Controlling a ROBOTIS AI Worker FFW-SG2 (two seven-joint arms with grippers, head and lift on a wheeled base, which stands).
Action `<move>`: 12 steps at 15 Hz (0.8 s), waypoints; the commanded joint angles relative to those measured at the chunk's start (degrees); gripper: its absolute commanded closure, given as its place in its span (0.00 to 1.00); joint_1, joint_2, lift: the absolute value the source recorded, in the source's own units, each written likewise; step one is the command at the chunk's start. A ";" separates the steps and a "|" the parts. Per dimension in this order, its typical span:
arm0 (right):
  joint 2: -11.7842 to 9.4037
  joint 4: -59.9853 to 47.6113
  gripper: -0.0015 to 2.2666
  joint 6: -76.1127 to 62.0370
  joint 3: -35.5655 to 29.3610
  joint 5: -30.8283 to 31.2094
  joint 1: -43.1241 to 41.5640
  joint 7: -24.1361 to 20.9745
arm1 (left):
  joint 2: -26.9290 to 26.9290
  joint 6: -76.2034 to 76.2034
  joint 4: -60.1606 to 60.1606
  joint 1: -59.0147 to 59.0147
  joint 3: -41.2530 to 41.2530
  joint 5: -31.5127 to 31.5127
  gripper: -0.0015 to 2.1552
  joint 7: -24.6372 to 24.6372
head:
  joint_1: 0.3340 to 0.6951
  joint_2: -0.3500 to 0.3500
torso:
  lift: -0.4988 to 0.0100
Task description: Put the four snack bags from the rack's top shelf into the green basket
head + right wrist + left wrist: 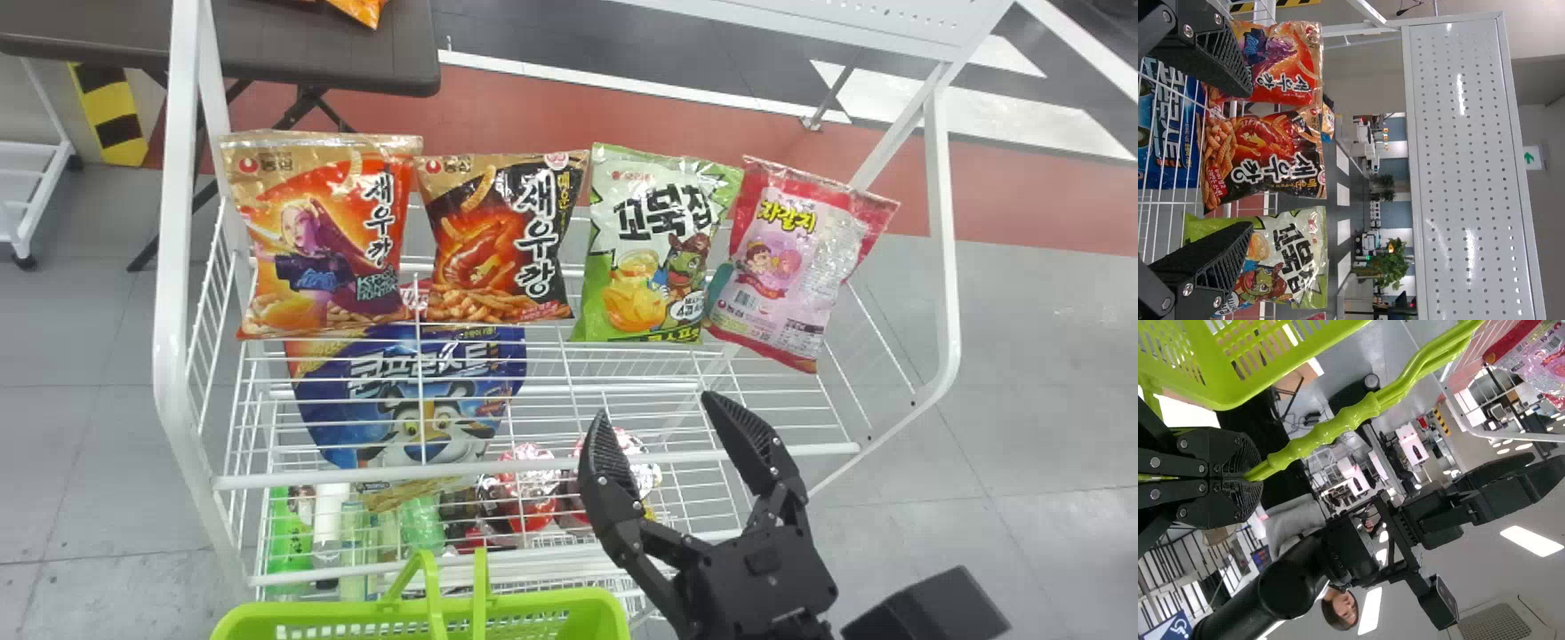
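- Orange-and-gold snack bag (311, 240): standing at the back left corner of the rack's top shelf (533, 469).
- Bottles (328, 529): on a lower level, under the top shelf's front edge, toward its left corner.
- Blue pouch (409, 391): upright beneath the left half of the top shelf, seen through the wires.
- Green basket (569, 601): before the rack's front edge, toward the left corner, lower than the top shelf.
- Left pincer (1248, 478): clenched on the basket's knobbed handle (1338, 427), the end of which lies between the fingers.
- Black-and-orange snack bag (507, 236): along the back edge, next to the orange-and-gold one.
- Red-lidded packs (531, 500): below the top shelf, near the middle of its front edge.
- Green-and-white snack bag (653, 240): along the back edge, right of the middle.
- Right pincer (657, 405): released, its fingers wide apart with nothing between them; it lies at the front edge, tips toward the green-and-white bag. It appears clear of that bag, though depth is hard to judge here.
- Pink-and-red snack bag (787, 258): near the back right corner, tilted to one side.
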 commanded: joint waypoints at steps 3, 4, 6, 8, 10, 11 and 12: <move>0.26 3.25 0.06 0.21 0.53 0.00 -4.38 -0.53 | 0.18 -0.90 -0.01 -0.04 0.00 0.26 0.98 -0.03 | 1.00 0.00 | 0.98; 0.18 4.92 0.06 0.56 1.58 0.61 -7.54 -1.23 | 0.35 -0.90 -0.01 -0.04 0.00 0.26 0.98 0.06 | 1.00 0.00 | 0.98; 0.18 9.05 0.06 9.00 3.78 1.49 -17.03 -2.28 | 0.44 -1.08 -0.01 -0.13 -0.18 0.26 0.98 0.41 | 1.00 0.00 | 0.98; 0.26 13.80 0.06 14.10 7.38 1.41 -25.65 -2.28 | 0.88 -1.08 -0.18 -0.13 -0.44 0.26 0.98 0.50 | 1.00 0.00 | 0.98; 0.79 20.48 0.06 18.49 11.08 1.23 -34.26 -2.20 | 1.32 -1.25 -0.36 -0.04 -0.53 0.26 0.98 0.59 | 1.00 0.00 | 0.98; 1.14 23.11 0.06 20.07 12.66 0.79 -37.33 -1.93 | 1.67 -1.25 -0.45 -0.04 -0.71 0.26 0.98 0.59 | 1.00 0.03 | 0.98; 1.23 26.10 0.06 20.95 14.59 0.53 -40.76 -1.49 | 1.85 -1.25 -0.53 -0.04 -0.79 0.26 0.98 0.59 | 1.00 0.15 | 0.98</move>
